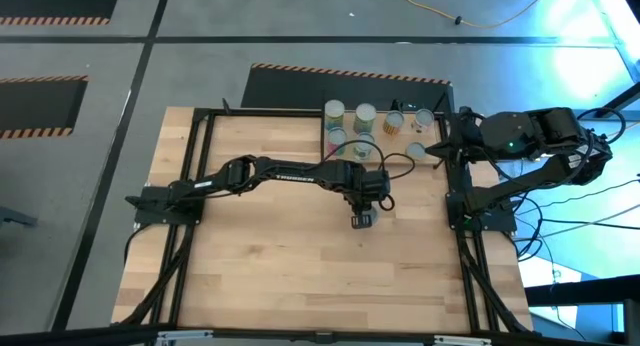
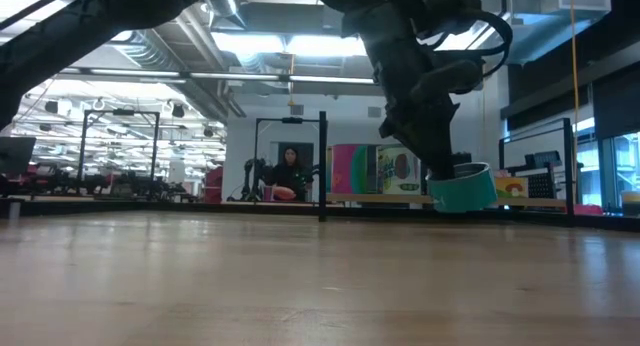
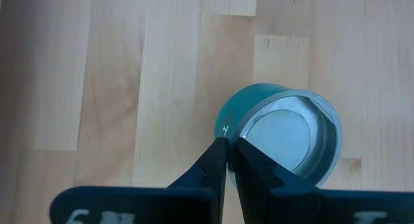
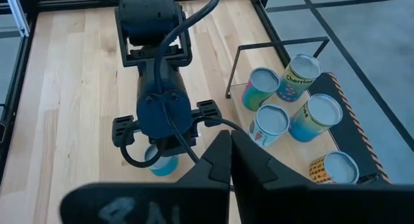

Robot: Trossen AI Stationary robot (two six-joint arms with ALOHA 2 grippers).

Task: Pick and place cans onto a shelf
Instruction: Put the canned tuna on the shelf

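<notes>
A teal can (image 3: 284, 136) hangs tilted over the middle of the table (image 1: 260, 256), away from the shelf (image 1: 385, 136) at the far edge. The left gripper (image 3: 228, 153) is at the can's rim, fingers almost together, holding the can. The right gripper (image 4: 229, 159) waits by the right edge, fingers together.
</notes>
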